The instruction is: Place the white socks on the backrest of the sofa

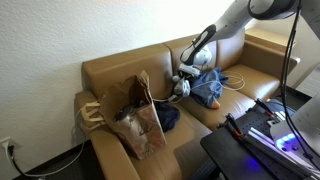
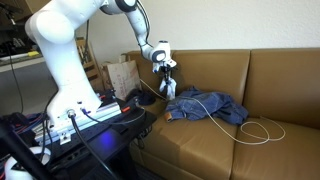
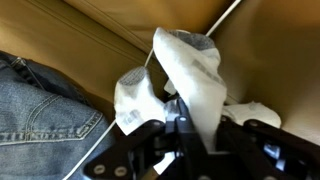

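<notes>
My gripper [image 3: 196, 122] is shut on a white sock [image 3: 192, 70] and holds it above the sofa seat. More white sock fabric [image 3: 138, 95] hangs beside the fingers. In both exterior views the gripper [image 1: 183, 80] [image 2: 167, 80] hangs over the seat with the white socks [image 1: 181, 87] [image 2: 168, 90] dangling from it, in front of the brown sofa backrest [image 1: 120, 65] [image 2: 215, 70]. The socks hang just beside the blue jeans.
Blue jeans [image 1: 207, 88] [image 2: 205, 104] [image 3: 40, 105] lie on the sofa seat with a white cable [image 2: 260, 128] across them. A brown paper bag [image 1: 135, 110] [image 2: 122, 75] stands on the seat by a dark cloth [image 1: 168, 118]. A black stand with cables [image 2: 90, 120] sits before the sofa.
</notes>
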Motion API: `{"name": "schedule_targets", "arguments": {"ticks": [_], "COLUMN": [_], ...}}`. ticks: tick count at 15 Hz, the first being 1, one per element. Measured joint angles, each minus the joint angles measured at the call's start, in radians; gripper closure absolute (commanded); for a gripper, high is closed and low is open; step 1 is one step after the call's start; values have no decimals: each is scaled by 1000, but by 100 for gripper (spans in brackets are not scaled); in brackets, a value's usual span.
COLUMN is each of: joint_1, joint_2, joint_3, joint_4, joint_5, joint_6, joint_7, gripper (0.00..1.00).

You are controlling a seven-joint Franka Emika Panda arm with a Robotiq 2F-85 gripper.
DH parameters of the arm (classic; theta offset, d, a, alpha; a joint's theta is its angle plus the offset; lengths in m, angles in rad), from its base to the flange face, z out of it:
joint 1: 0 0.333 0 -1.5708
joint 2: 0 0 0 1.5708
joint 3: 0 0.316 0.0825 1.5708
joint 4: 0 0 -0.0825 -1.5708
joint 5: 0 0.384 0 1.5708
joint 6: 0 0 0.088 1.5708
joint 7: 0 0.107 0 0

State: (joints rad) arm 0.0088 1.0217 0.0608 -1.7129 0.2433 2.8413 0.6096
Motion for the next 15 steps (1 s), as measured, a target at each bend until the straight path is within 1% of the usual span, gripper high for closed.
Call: {"name": "schedule_targets", "arguments": {"ticks": [1, 2, 5, 7, 11, 13, 14, 15], "joint_1": [0, 0, 5, 2, -6, -26, -47, -75], "joint_2": [-19, -26, -21, -30, -161, -240, -276, -310], "joint_3": [0, 0, -1, 26, 136, 219, 272, 333], "joint_4": [-19, -28, -28, -31, -131, -197, -225, -250], "joint_5": [0, 1, 10, 50, 138, 166, 168, 166], "joint_6": [1, 2, 10, 94, 317, 444, 503, 560], "joint_7": [-1, -1, -4, -33, -92, -104, -99, -94], "gripper": [84, 96, 96, 96, 96, 96, 84, 84]}}
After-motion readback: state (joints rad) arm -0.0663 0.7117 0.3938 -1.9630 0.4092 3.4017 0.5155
